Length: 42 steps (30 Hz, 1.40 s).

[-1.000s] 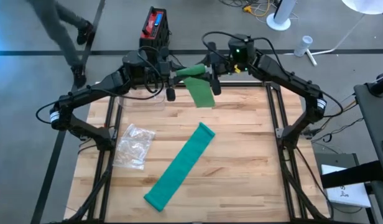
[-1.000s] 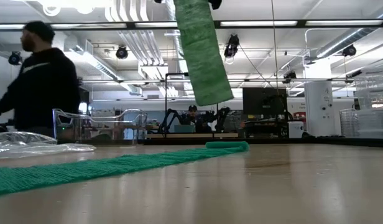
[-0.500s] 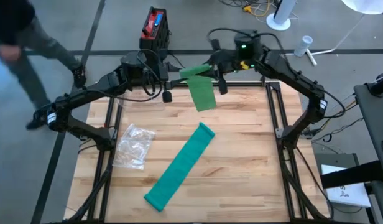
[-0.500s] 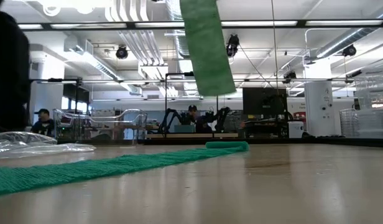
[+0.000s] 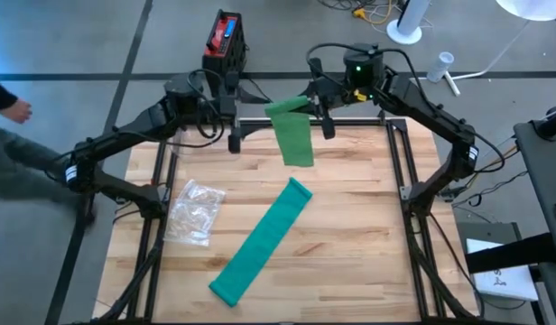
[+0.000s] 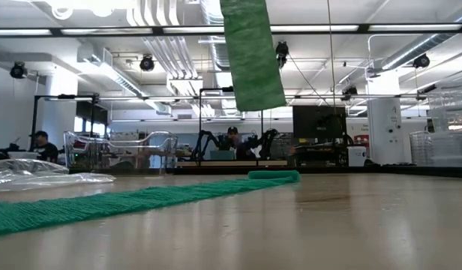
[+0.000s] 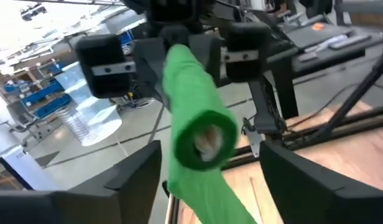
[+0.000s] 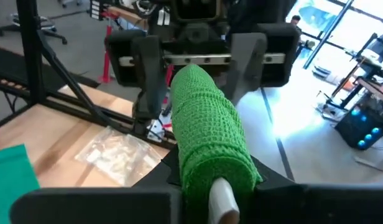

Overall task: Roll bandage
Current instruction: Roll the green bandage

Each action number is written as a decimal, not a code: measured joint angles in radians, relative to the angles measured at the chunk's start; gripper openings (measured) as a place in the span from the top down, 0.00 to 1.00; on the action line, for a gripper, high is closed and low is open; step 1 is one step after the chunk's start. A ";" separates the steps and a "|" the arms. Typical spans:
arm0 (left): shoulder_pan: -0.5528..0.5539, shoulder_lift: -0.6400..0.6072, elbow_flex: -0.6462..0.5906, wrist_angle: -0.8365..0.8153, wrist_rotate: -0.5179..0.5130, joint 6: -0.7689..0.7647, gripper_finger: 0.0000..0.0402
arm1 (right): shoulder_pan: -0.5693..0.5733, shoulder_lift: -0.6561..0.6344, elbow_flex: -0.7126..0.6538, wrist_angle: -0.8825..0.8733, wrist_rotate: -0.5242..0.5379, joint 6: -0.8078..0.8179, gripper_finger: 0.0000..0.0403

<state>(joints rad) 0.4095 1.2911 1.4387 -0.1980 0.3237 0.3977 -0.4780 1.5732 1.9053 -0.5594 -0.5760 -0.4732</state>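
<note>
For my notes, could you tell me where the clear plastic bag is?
In the high view the clear plastic bag lies on the table's left side, left of the flat green bandage.

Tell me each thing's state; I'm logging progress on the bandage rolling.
green bandage: partly rolled, tail hanging, another flat on the table
right gripper: shut on the roll's end
left gripper: open, off the roll
plastic bag: lying crumpled, empty

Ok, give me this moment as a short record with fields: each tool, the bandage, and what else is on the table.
left tool: open, off the roll's end
right tool: shut on the bandage roll
bandage roll: green, held above the table's far edge, tail hanging down
bandage strip: flat on the table, unrolled
plastic bag: on the table, left of the strip
</note>
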 joint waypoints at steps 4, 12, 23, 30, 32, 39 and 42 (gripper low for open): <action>0.001 -0.002 0.000 0.079 -0.001 -0.039 0.26 | -0.001 -0.001 0.000 -0.001 0.001 -0.045 0.89; 0.019 0.035 0.000 0.120 0.001 -0.244 0.16 | 0.017 -0.001 -0.001 0.000 0.082 -0.305 0.89; 0.160 0.023 0.037 0.157 0.317 -0.519 0.15 | 0.058 -0.002 -0.065 0.189 0.122 -0.479 0.89; 0.173 0.026 0.040 0.147 0.401 -0.515 0.11 | 0.068 -0.046 -0.294 0.515 0.204 -0.486 0.89; 0.173 0.023 0.040 0.143 0.401 -0.502 0.11 | 0.076 -0.057 -0.371 0.629 0.261 -0.511 0.89; 0.173 0.045 0.040 0.117 0.388 -0.489 0.13 | 0.088 -0.067 -0.462 0.752 0.315 -0.582 0.89; 0.174 0.056 0.040 0.093 0.374 -0.485 0.14 | 0.087 -0.067 -0.462 0.753 0.319 -0.633 0.89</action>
<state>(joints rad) 0.5831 1.3475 1.4784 -0.1046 0.6980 -0.0873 -0.3910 1.5066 1.4435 0.1932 -0.2575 -1.1060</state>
